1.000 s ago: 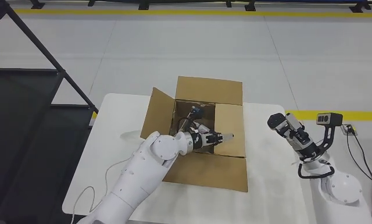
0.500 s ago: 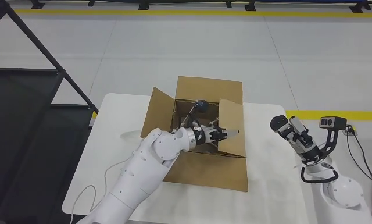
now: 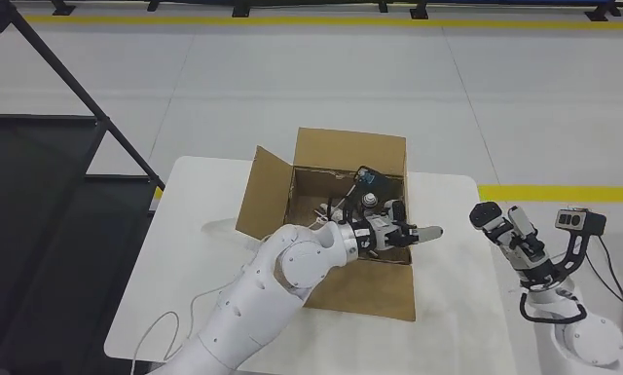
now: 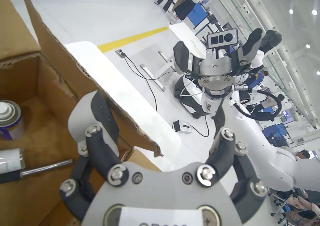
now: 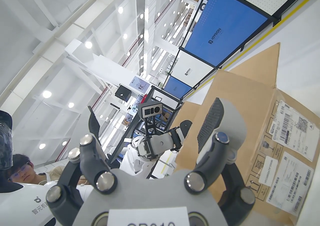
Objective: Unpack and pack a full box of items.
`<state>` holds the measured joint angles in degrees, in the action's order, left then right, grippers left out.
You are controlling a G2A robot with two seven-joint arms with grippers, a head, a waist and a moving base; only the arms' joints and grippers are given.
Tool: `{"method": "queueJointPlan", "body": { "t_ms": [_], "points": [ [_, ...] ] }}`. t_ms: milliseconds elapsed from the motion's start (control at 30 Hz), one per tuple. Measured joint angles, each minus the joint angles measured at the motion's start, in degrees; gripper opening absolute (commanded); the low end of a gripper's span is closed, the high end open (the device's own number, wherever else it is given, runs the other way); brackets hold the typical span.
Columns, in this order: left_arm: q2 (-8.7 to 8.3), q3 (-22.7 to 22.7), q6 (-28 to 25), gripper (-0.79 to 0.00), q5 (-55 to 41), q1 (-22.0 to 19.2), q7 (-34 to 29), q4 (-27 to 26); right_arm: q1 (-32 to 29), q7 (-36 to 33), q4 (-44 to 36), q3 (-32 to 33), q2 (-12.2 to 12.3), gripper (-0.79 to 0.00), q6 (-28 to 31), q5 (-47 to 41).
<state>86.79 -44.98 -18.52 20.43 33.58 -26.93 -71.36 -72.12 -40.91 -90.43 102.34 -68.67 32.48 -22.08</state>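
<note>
box [image 5: 237, 92] side: barcode shipping labels [image 5: 292, 122] | blue wall panel [image 5: 232, 29]: black logo

Box [image 3: 350, 151] sits mid-frame on table [image 3: 195, 239], flaps out. Left gripper [image 3: 417, 236] is at box's right flap, straddling its edge. Right gripper [image 3: 499, 217] is at frame right by table's right edge, apart from box. Can [image 4: 10, 117], roll [image 4: 10, 160] and rod [image 4: 46, 165] lie in box, can just beside roll.

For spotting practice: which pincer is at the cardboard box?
The left pincer, open at the box's rim; the right pincer is off by the table's edge.
</note>
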Motion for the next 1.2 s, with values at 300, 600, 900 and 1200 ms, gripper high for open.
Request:
{"method": "queueJointPlan", "body": {
  "t_ms": [300, 600, 900, 1200],
  "points": [
    [3.63, 6.47, -0.84, 0.0, -0.11, -3.53, 3.81, 6.53, -3.85, 0.04, -0.7, 2.87, 0.53, 0.0, 1.84, -1.72],
    [8.32, 11.59, 1.53, 0.0, -1.54, -7.02, 7.99, 15.58, -5.0, -1.24, 0.81, 4.84, 1.1, 0.0, 3.33, -4.19],
    [12.47, 14.62, 2.2, 0.0, -2.01, -8.9, 9.72, 23.24, -6.95, -0.09, 1.82, 7.35, 1.4, 0.0, 6.06, -7.95],
    [15.66, 15.44, 2.08, 0.0, -3.42, -10.12, 8.07, 29.97, -7.5, 1.38, 1.86, 7.69, 1.36, 0.0, 5.98, -8.83]
  ]
}}
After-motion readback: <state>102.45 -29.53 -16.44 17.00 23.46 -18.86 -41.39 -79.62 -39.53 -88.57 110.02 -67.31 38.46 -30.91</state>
